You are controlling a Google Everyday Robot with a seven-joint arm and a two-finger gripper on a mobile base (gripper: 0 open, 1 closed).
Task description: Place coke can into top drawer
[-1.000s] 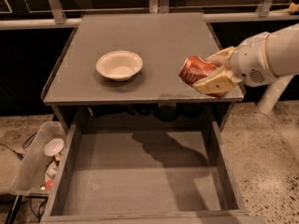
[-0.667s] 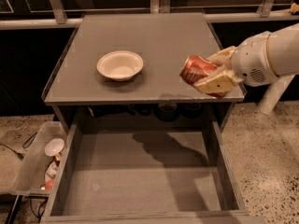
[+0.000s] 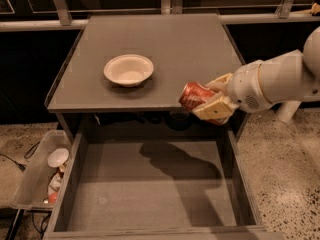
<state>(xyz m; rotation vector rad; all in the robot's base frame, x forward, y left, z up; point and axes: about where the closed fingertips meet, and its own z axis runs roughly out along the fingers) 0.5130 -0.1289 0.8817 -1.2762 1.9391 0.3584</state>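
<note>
The coke can (image 3: pixel 196 95), red-orange with a silver end, lies on its side in my gripper (image 3: pixel 214 100), which is shut on it. The gripper holds the can in the air at the right front edge of the cabinet top, above the back right part of the open top drawer (image 3: pixel 150 184). The drawer is pulled out toward the camera; its flat grey floor carries the arm's shadow. My white arm (image 3: pixel 280 81) comes in from the right.
A cream-white bowl (image 3: pixel 128 69) sits on the grey cabinet top (image 3: pixel 165 44). A clear plastic bin (image 3: pixel 42 171) of clutter stands on the floor at the left of the drawer. A railing runs behind the cabinet. Speckled floor lies to the right.
My gripper has moved with the can forward and a little down, from over the cabinet top's right side to its front edge above the drawer.
</note>
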